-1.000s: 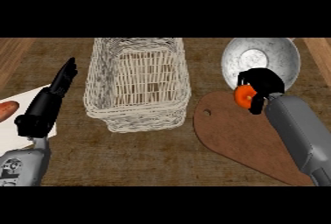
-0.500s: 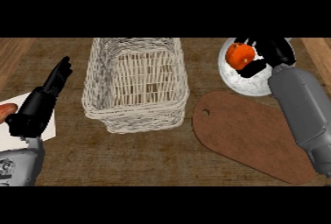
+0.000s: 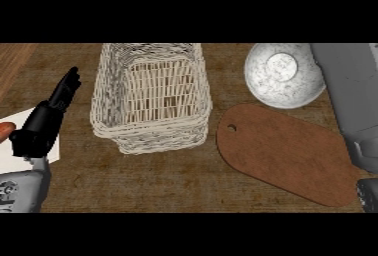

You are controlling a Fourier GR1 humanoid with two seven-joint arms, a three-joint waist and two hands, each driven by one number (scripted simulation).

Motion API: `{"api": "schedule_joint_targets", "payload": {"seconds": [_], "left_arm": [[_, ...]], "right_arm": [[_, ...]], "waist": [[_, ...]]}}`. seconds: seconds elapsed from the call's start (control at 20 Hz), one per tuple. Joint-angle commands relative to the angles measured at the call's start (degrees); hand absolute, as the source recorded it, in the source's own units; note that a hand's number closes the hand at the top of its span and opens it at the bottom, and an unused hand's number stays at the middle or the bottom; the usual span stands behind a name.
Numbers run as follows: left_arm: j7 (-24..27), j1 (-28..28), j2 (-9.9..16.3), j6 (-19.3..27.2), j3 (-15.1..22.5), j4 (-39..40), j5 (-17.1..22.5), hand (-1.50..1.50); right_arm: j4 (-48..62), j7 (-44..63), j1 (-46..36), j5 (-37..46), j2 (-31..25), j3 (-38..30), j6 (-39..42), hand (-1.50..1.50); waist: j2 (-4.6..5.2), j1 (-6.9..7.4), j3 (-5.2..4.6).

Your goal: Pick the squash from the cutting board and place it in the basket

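- The left hand [image 3: 46, 122] rests at the left of the frame, fingers straight and released, pointing up and slightly right.
- The right hand is out of view; only its grey forearm [image 3: 353, 95] runs along the right edge, so its state cannot be told.
- The squash shows nowhere; the wooden cutting board [image 3: 291, 152] at lower right is bare.
- The wicker basket [image 3: 151, 97] stands at upper centre, a metal bowl [image 3: 284, 74] at upper right.
- Likely step: carrying. The next move calls for bringing the right hand left over the basket.
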State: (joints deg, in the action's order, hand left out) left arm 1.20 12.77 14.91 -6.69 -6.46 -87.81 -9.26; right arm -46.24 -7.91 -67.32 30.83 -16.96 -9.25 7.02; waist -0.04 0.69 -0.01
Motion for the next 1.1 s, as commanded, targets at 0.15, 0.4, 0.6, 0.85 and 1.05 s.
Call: {"api": "schedule_joint_targets", "payload": {"seconds": [0.15, 0.4, 0.6, 0.85, 1.05], "left_arm": [[1.18, -2.32, -0.27, -0.54, 0.31, -1.36, -0.24, 0.00], [2.32, -1.30, 0.84, -2.13, -1.07, 0.81, 1.15, 0.00], [-0.19, 0.22, -1.27, -0.43, 0.47, -0.24, -0.03, 0.00], [-0.08, 0.67, -0.52, -0.81, 0.43, -0.48, -0.66, 0.00], [-0.37, -1.15, 0.43, -1.61, -0.91, -1.21, 0.18, 0.00]], "right_arm": [[1.56, 8.38, -10.96, -4.09, 3.56, -0.94, 5.98, 1.50], [3.50, 15.82, -18.70, -3.33, 8.93, 1.61, 7.26, 1.50], [4.63, 21.07, -21.80, -3.27, 12.70, 2.13, 6.10, 1.50], [12.30, 20.36, -23.16, -2.25, 14.96, 2.77, 5.77, 1.50], [12.67, 26.86, -26.13, -3.48, 16.83, 3.19, 8.68, 1.50]], "waist": [[0.09, 0.26, -0.03], [0.14, 0.53, -0.08], [0.09, 0.19, -0.05], [0.49, 0.78, -0.07], [0.19, 0.55, -0.06]]}}
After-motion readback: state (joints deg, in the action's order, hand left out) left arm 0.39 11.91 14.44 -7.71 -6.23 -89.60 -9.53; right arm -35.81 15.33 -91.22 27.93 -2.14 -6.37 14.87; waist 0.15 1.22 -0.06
